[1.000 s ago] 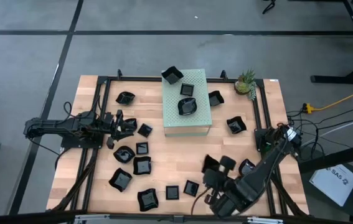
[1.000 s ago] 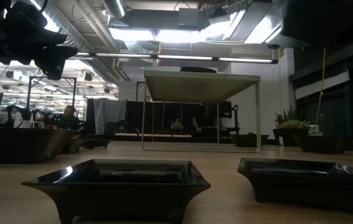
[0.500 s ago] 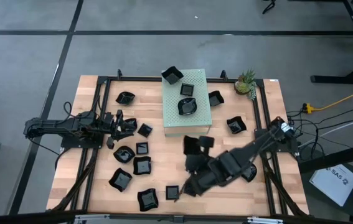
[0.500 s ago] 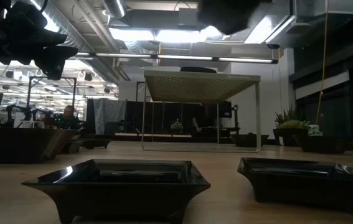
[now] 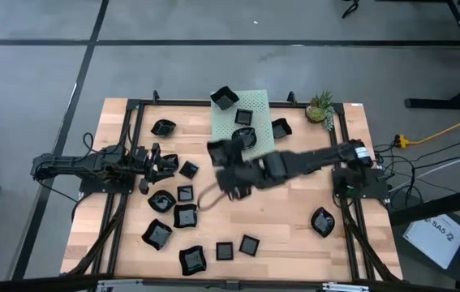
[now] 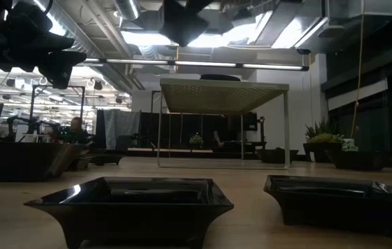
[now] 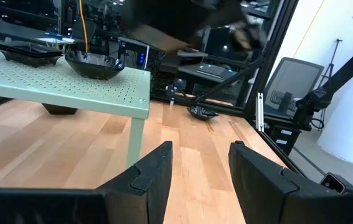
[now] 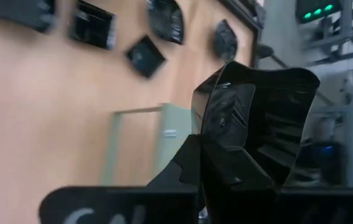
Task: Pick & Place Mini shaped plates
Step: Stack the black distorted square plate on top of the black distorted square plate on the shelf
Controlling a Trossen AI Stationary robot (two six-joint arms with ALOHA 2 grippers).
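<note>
Several glossy black mini plates lie on the wooden table, mostly at the left and near side (image 5: 185, 216); two show close up in the low view (image 6: 130, 200). Others sit on the pale green perforated box (image 5: 255, 104) at the far middle. My right gripper (image 5: 223, 166) is above the near left corner of the box, shut on a wavy-rimmed black plate (image 8: 257, 112). My left gripper (image 7: 201, 149) is open and empty, low over the left side of the table (image 5: 155, 166). My right gripper holds the plate by the lower part of its rim (image 8: 216, 140), pinched between its two fingers (image 8: 232, 177). The plate is lifted clear of the table and stands tilted on edge beyond the fingertips. Which finger lies inside the hollow I cannot tell.
A small pineapple-like plant (image 5: 320, 105) stands at the far right. One plate (image 5: 323, 221) lies alone near the right side. Black frame rails run along the table's left and right sides. Bare wood lies in the near middle (image 5: 286, 219).
My right gripper has swung with the plate from the near right part of the table toward the far left, ending above the green box. The plate has stayed clear of the table all the way.
</note>
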